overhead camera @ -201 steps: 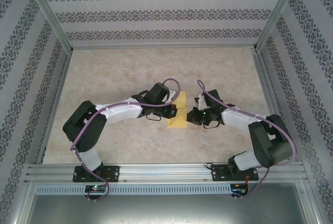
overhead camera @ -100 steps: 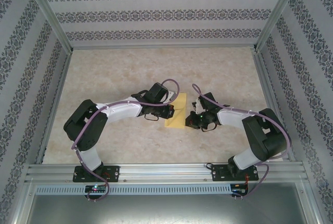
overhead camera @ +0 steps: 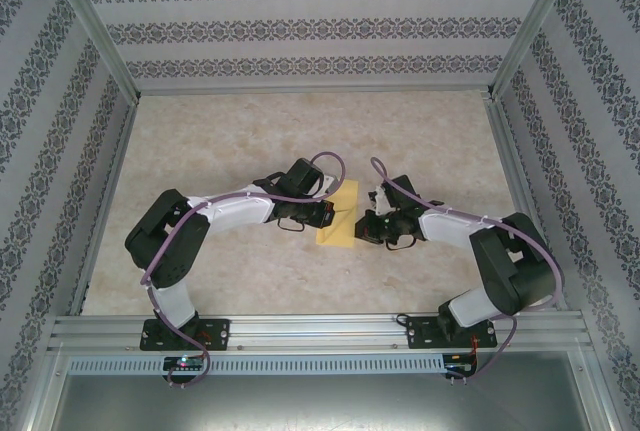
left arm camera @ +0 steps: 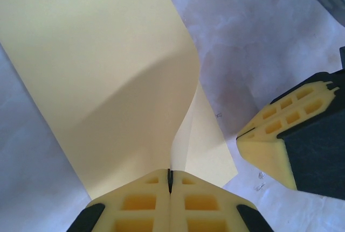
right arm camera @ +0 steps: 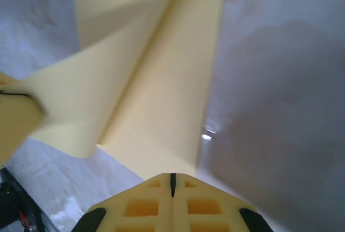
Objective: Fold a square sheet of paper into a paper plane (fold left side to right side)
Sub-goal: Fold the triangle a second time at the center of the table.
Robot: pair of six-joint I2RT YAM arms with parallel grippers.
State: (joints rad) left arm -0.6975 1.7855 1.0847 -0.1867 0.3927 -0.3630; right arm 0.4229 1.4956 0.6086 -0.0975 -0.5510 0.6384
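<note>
With my left gripper (left arm camera: 170,174) pinching the square sheet of paper (left arm camera: 97,65) by its raised edge, I'd lay that edge flush on the sheet's right edge, beside my right gripper (right arm camera: 172,178), whose fingers are pressed together.

The left arm (overhead camera: 230,213) and right arm (overhead camera: 455,223) bend inward, left pincer (left arm camera: 170,174) and right pincer (right arm camera: 172,178) closed tight.

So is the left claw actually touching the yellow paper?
Touching: the left wrist view shows a raised flap of the yellow paper running into the seam of the shut left gripper.
</note>
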